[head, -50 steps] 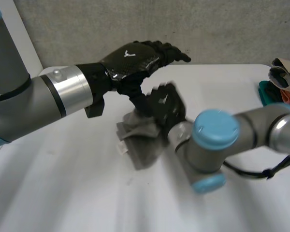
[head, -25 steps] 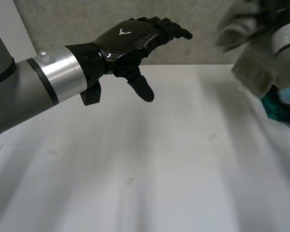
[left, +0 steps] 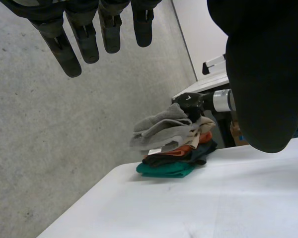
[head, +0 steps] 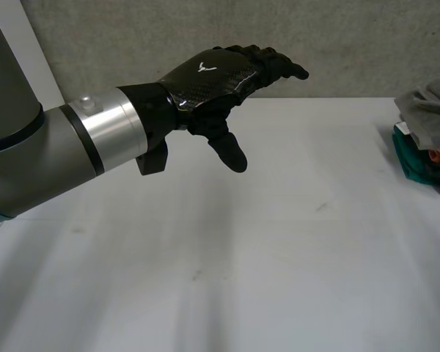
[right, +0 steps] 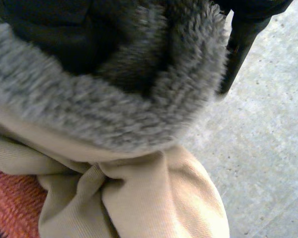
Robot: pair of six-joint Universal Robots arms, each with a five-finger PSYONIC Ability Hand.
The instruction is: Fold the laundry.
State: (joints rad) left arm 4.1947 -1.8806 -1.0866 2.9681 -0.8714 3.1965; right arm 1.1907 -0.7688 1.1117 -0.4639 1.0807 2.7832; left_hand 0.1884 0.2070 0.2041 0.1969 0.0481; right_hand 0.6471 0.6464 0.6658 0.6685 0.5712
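Left hand (head: 209, 81) hovers over the table (head: 279, 264), fingers (left: 89, 39) straight and spread, holding nothing; at the table's right end the grey cloth (left: 161, 126) sits atop the pile (left: 171, 167) (teal at the bottom, orange and beige between), right hand (left: 191, 100) against it; whether that hand has let go, I cannot tell; pull away with fleece snagged and the cloth unfolds, or the stack tips off the edge.
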